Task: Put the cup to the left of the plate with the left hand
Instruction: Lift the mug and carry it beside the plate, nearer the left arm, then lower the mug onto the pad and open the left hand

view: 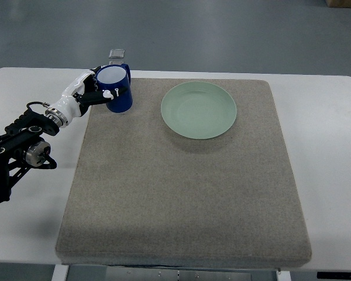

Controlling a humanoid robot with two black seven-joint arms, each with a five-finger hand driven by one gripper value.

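The white table (333,175) is cut off at the left and right edges of the view, and most of its smooth top is hidden under the mat (181,193). The mat is a large grey-brown rectangle with a rough, felt-like surface and rounded corners. On its far part lies the plate (199,110), a round pale green dish with a smooth, slightly shiny face and a shallow raised rim.

To the left of the plate, near the far left corner of the mat, is the cup (118,88). It is a dark blue mug with a white inside (it looks glazed), and it stands upright or nearly so; whether its base touches the mat is hard to see. The left hand (96,92) has white and black fingers wrapped around the side of the cup, so it is gripping it. The left arm, black and partly cut off, comes in left of the plate.

Just behind the cup sits a small grey object (117,54), too small to identify.
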